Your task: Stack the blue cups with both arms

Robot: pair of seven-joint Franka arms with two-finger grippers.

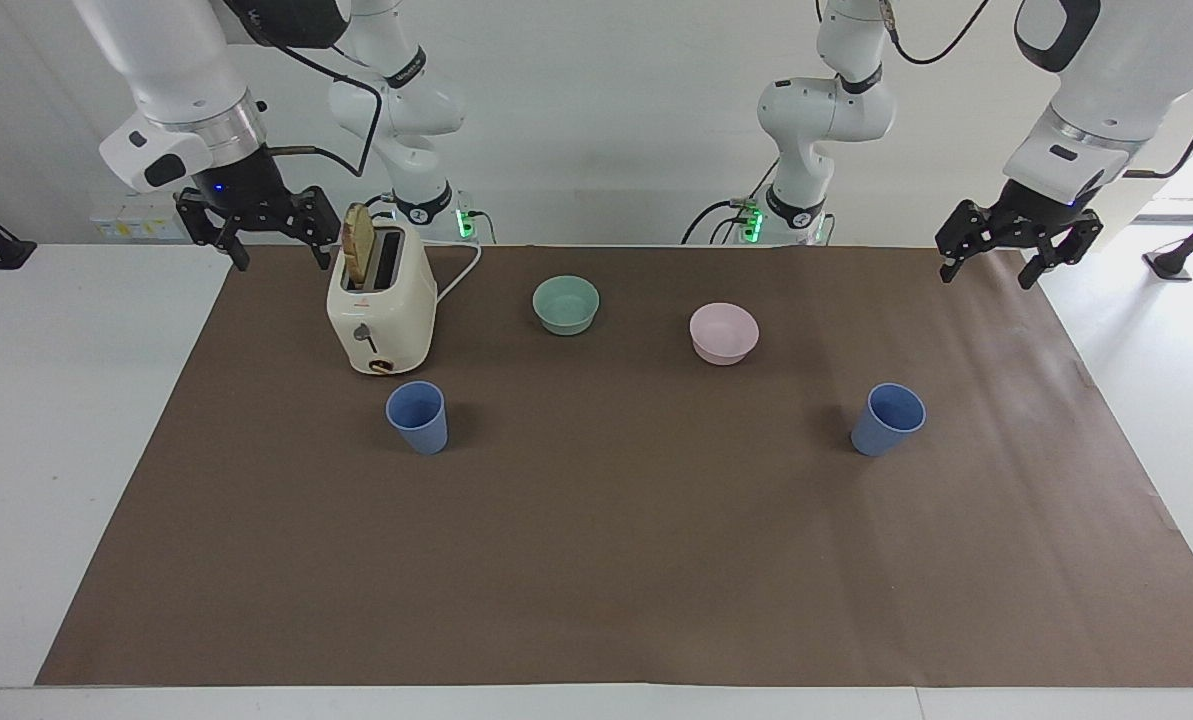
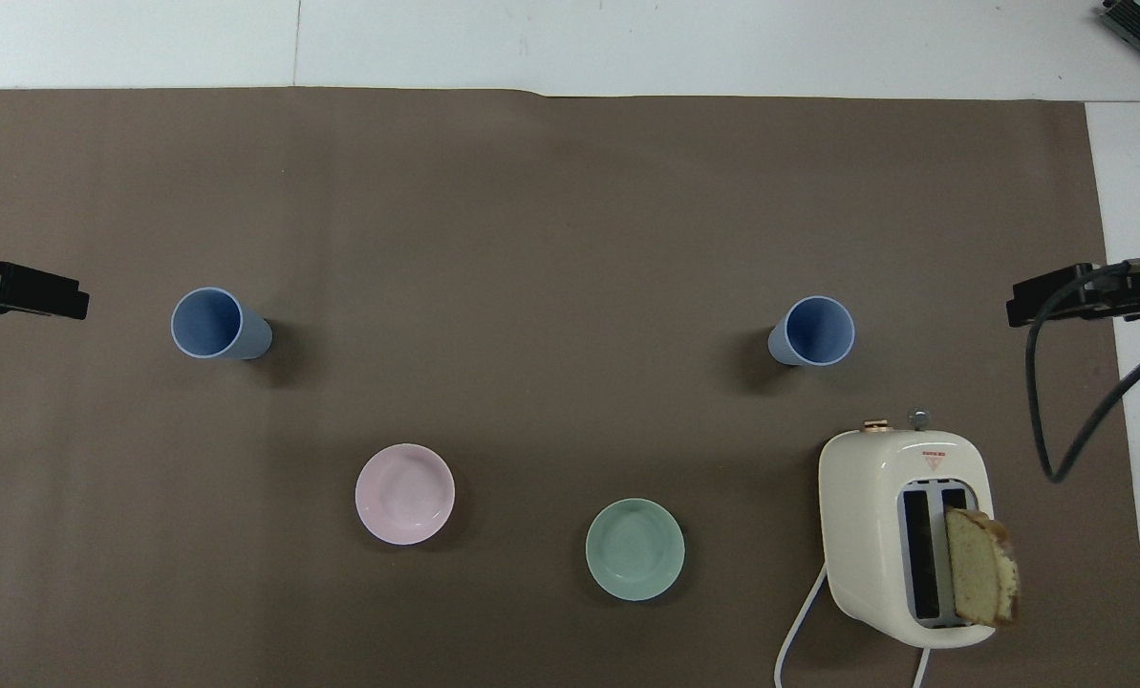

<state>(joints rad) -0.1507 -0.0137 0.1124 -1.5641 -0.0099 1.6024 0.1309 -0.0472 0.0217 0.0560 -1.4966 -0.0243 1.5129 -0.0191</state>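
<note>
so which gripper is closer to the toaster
Right. The right gripper hangs open just beside the toaster, at the right arm's end of the table. The left gripper hangs open over the mat's edge at the left arm's end.
</note>
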